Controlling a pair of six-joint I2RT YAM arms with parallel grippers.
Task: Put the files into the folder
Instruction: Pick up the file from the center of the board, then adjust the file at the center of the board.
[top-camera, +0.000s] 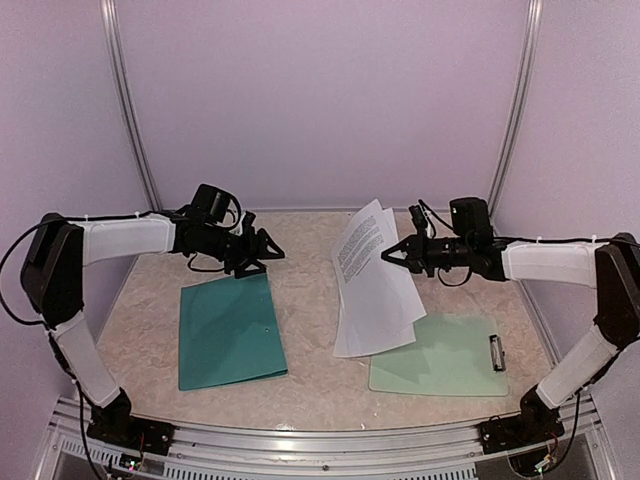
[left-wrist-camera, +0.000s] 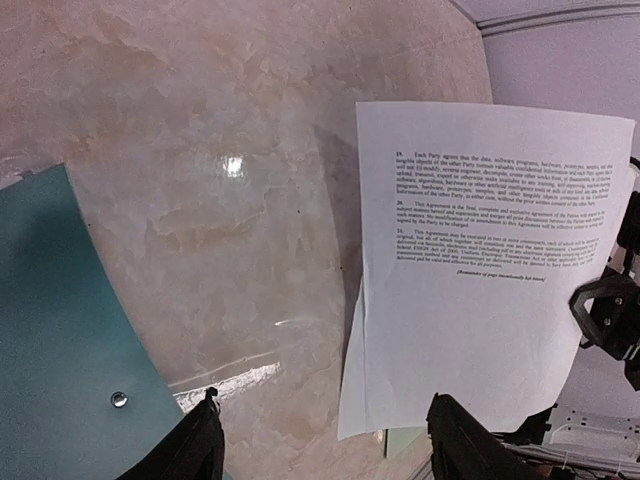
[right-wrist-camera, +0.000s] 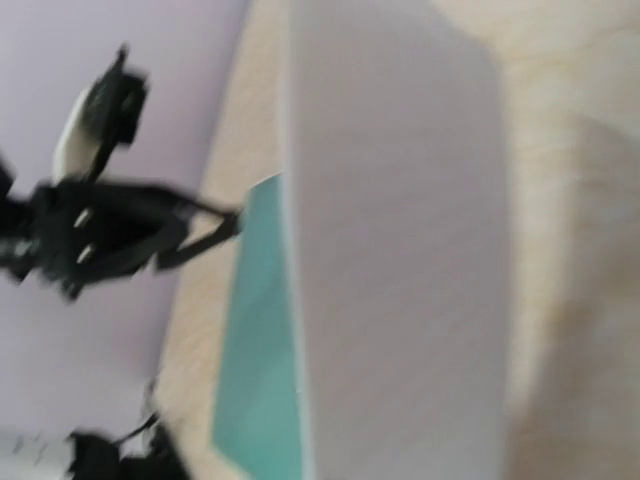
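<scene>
1. Table (top-camera: 310, 300), near zone, left side: the folder (top-camera: 230, 330) lies flat, its long side running near to far. A small metal stud (left-wrist-camera: 119, 399) shows on its cover in the left wrist view.

2. Table, near zone, right side: a clipboard (top-camera: 440, 355) lies flat, well apart from the folder. Its clip (top-camera: 497, 352) sits at the right edge.

3. Centre zone: the files (top-camera: 375, 290) stand between folder and clipboard as a loosely fanned stack, none of them in the folder. The near end overlaps the clipboard's far left corner; contact there cannot be confirmed. The far end is raised and tilted. The left wrist view shows blocks of black print on the top sheet. The right wrist view is blurred and shows a pale sheet surface in front of the folder.

4. Far zone, right: the right gripper (top-camera: 390, 257) is pressed together on the right edge of the files, pinching the raised part.

5. Far zone, left: the left gripper (top-camera: 272, 253) sits over the folder's far edge. Its fingers (left-wrist-camera: 195, 445) are spread, with nothing between them.
</scene>
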